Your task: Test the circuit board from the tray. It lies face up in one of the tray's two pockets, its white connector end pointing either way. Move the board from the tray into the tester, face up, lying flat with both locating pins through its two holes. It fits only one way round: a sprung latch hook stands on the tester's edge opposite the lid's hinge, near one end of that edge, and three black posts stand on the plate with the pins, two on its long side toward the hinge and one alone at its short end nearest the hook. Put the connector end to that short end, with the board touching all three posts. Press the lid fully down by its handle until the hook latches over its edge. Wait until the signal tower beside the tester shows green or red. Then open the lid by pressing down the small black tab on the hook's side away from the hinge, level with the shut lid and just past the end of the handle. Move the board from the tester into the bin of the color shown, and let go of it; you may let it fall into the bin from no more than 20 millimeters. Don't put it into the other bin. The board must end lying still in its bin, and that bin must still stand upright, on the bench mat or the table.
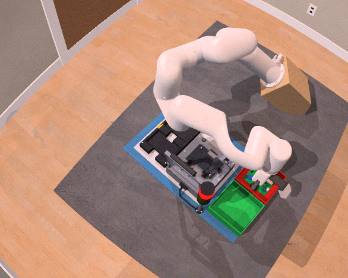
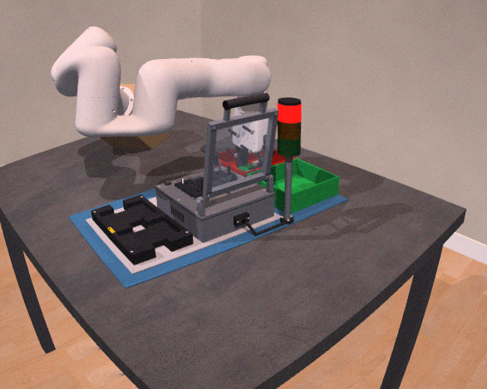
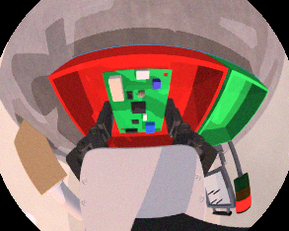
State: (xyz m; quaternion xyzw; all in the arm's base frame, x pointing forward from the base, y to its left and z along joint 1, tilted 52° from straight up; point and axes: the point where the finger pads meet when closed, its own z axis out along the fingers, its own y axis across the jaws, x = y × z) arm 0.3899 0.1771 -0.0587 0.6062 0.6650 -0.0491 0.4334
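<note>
The green board (image 1: 263, 190) (image 2: 252, 169) (image 3: 153, 94) is face up and level within the red bin (image 1: 241, 178) (image 3: 138, 60). My gripper (image 1: 267, 183) (image 3: 138, 107) is shut on the board, one finger at each long edge. The white connector end points away from the palm. I cannot tell whether the board touches the bin floor. The signal tower (image 1: 206, 192) (image 2: 288, 130) (image 3: 243, 193) shows red. The tester (image 2: 223, 226) has its lid (image 2: 210, 163) standing open, and no board is on its pin plate. The tray (image 1: 156, 140) (image 2: 144, 254) holds no board.
The green bin (image 1: 237, 230) (image 2: 315, 194) (image 3: 247, 101) stands upright beside the red bin. The raised lid and the tower stand near the bins. A black cable (image 2: 263, 231) runs from the tester to the tower's foot.
</note>
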